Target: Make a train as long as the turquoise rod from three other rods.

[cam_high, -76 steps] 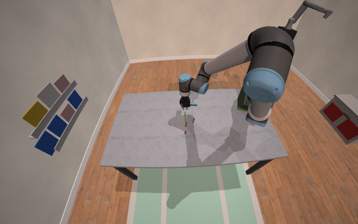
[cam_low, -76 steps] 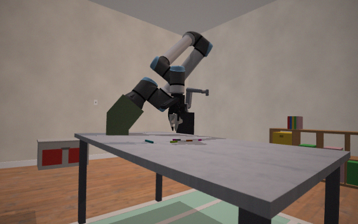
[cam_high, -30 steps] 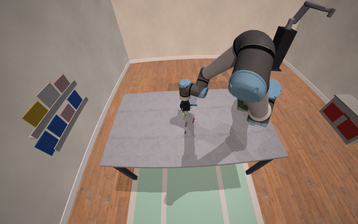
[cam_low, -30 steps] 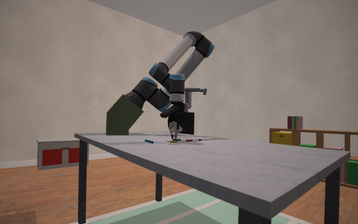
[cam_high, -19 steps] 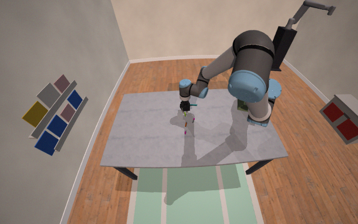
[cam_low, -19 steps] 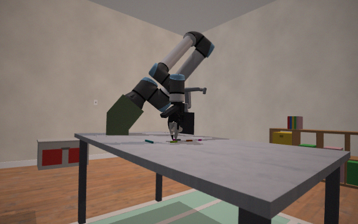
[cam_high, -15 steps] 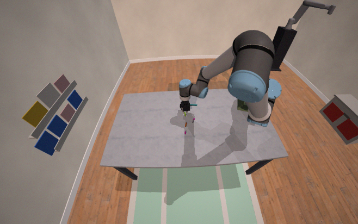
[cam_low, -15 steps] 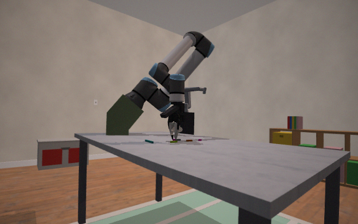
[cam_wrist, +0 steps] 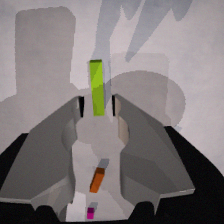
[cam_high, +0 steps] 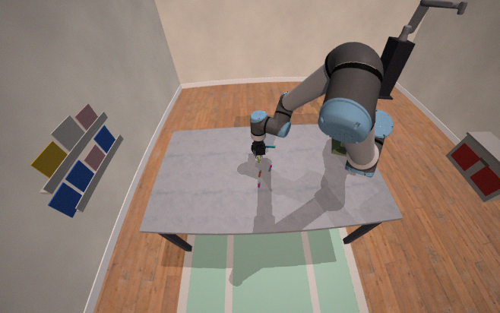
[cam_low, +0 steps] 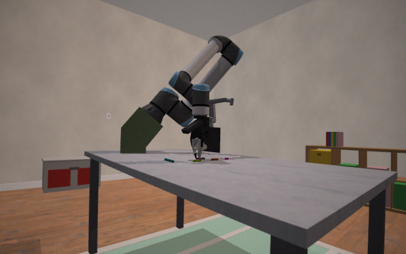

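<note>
Over the lime rod (cam_high: 258, 159) (cam_low: 197, 160) (cam_wrist: 97, 87), poised for a straddle

Hovers low with the claw (cam_high: 259, 156) (cam_low: 197, 157) (cam_wrist: 98, 97) partly open, narrowed but gripping nothing. Leaves a visible gap along both long sides of the lime rod, flat on the tabletop (cam_high: 205, 190) (cam_low: 247, 185). Sets one fingertip to each side, near one end of the rod rather than its middle, probably to close squarely across the width.

Likely wants lime for simple arithmetic: five plus grey's three plus magenta's two makes ten. Seems to have the other two lined up just beside, with the grey rod (cam_high: 270, 169) (cam_low: 202, 158) and its magenta neighbour (cam_high: 270, 165) (cam_low: 197, 158) end to end or nearly so; cannot tell about full contact.

Lies apart with the turquoise rod (cam_high: 270, 147) (cam_low: 169, 160), perhaps just as the measure. Looks spare, too, with the orange rod (cam_high: 260, 173) (cam_low: 215, 159) (cam_wrist: 97, 180) and the second magenta rod (cam_high: 258, 185) (cam_low: 226, 158) (cam_wrist: 90, 213), both best left well away from the train. Calls next for an even squeeze, then a turn into line. Risks skewing lime by pinching off-centre, or nudging the pair apart on joining.

tool (cam_high: 257, 156) (cam_low: 197, 158) (cam_wrist: 98, 97) lower, nearer the lime rod (cam_high: 258, 159) (cam_low: 197, 160) (cam_wrist: 97, 87)
</note>
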